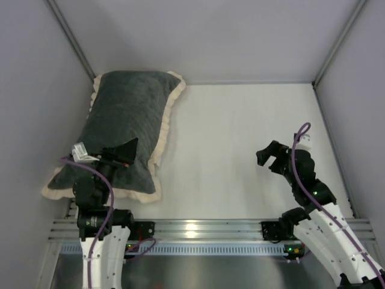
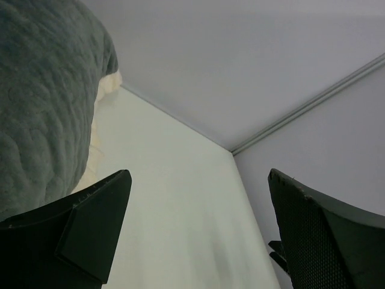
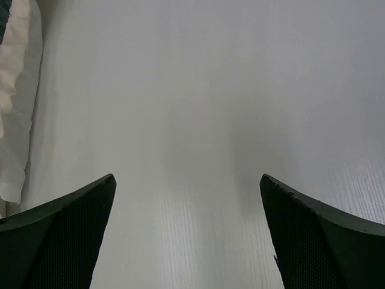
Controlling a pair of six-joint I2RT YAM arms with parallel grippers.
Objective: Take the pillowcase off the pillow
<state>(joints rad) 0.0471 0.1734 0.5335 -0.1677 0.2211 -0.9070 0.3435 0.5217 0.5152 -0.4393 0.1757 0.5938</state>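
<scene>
The pillowcase point(image 1: 126, 114) lies stuffed at the table's left, dark grey plush face up, with a cream ruffle point(image 1: 165, 129) round it. The pillow is hidden inside it. My left gripper point(image 1: 119, 153) hovers over the cover's near end, open, with nothing between its fingers. In the left wrist view the grey plush point(image 2: 42, 108) bulges at the left, beside the open left gripper point(image 2: 198, 174). My right gripper point(image 1: 269, 159) hangs open above bare table at the right. The right wrist view has the ruffle point(image 3: 15, 90) at its left edge, apart from the right gripper point(image 3: 187, 177).
The white table point(image 1: 240, 132) is boxed in by pale walls on the left, back point(image 1: 210, 36) and right. A metal rail point(image 1: 198, 229) runs along the near edge between the two arm bases. The pillowcase's left side lies close to the left wall.
</scene>
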